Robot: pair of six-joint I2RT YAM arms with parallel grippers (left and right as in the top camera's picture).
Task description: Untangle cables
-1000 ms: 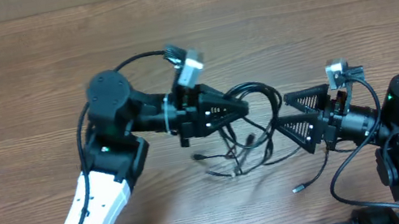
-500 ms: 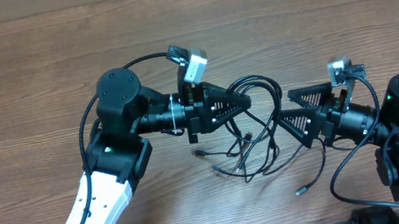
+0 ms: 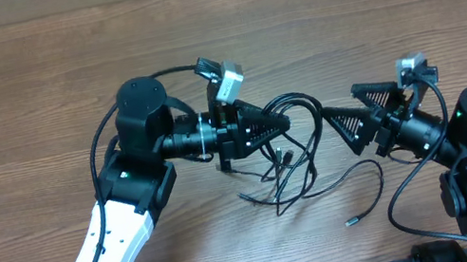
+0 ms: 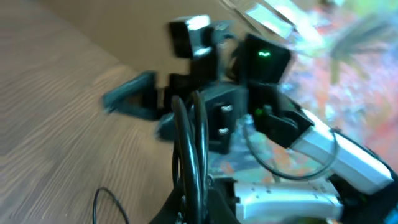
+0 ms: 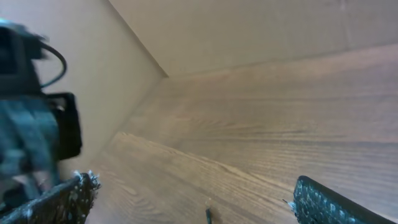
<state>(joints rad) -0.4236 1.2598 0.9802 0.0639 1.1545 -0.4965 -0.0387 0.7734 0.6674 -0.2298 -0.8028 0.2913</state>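
Evidently the pulling-apart step is under way: one loop is being held up while the rest is lying slack. Closest to the near edge of the worktop (image 3: 37, 108), right of its middle, a loose plug end (image 3: 350, 222) is resting alone. Just beyond it the cables (image 3: 291, 174) are sprawling in crossed loops about the middle of the worktop. Farther on, the left tool (image 3: 282, 123) is clenching a loop of those cables, which is arching up from its tips in the left wrist view. Facing it from the right-edge side, the right tool (image 3: 341, 102) is gaping wide and grasping nothing, close to the raised loops. The next move is probably calling for it to close on a different strand and draw that gently toward the right edge.
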